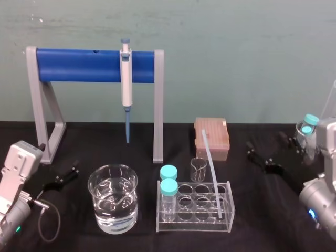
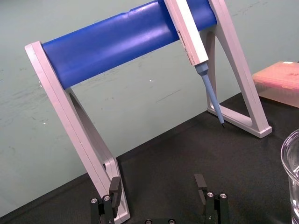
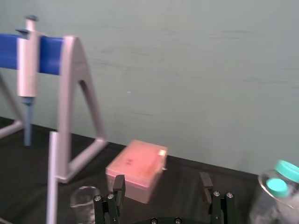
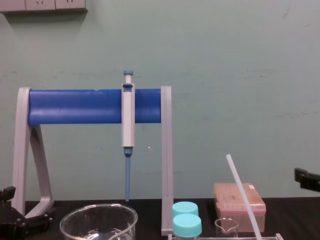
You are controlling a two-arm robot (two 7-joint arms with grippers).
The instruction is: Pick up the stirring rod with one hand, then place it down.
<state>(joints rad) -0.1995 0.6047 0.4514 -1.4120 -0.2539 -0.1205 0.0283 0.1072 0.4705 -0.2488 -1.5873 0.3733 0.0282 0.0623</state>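
Leaning stirring rod (image 1: 211, 176), black table (image 1: 262, 210), teal wall (image 1: 236, 63)

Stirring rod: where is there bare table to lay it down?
Bare cloth: under the stand behind the water beaker, and between the rack and the right end effector. Crowded around the rack, small beaker and tip box. The left end effector sits left of the water beaker.

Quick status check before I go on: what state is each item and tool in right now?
stirring rod: leaning in the rack, not held
pipette: hanging on the stand
large beaker: upright, holds clear liquid
two vials: capped, in the rack
tip box: lid closed
left tool: open, empty
right tool: open, empty
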